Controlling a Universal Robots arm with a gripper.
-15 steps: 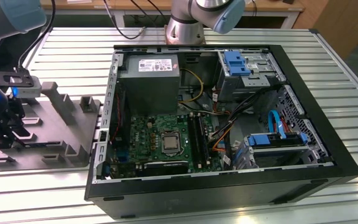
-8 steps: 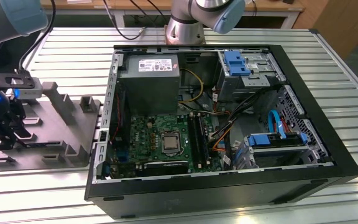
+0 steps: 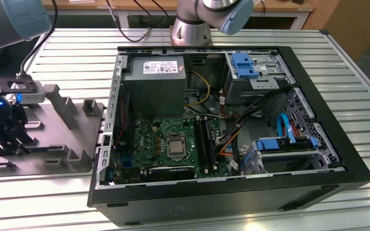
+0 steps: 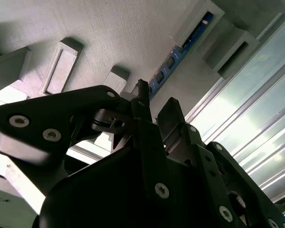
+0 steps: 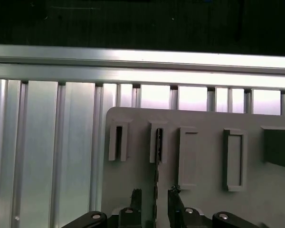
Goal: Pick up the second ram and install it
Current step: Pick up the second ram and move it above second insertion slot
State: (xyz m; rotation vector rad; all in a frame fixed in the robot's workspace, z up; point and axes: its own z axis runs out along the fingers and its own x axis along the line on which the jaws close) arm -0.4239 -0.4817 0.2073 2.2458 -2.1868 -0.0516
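Low over the grey plastic tray (image 3: 44, 166) with the gripper (image 5: 155, 195), at the exterior view's left of the open computer case (image 3: 236, 195), both on the slatted aluminium table (image 3: 339, 62). Jaws spread apart, fingers (image 5: 135, 198) straddling the second ram (image 5: 156, 176), one on each side, seemingly with a sliver of gap on both sides, so nothing clamped. Second ram on its long edge on the tray, dark blue-black, far end tucked into a slotted upright post (image 5: 159, 142), running straight from that post into the space between the fingers. In the second wrist view, the same stick as a thin blue strip between grey posts, near end just beside the fingertips. Well apart from the case and wholly outside it. Inside the case: grey power supply box (image 3: 152, 86) toward the back, green motherboard (image 3: 162, 132) below it, square silver processor socket (image 3: 175, 147) at the board's middle, and long dark memory slots (image 3: 204, 137) just beside the socket toward the exterior view's right.
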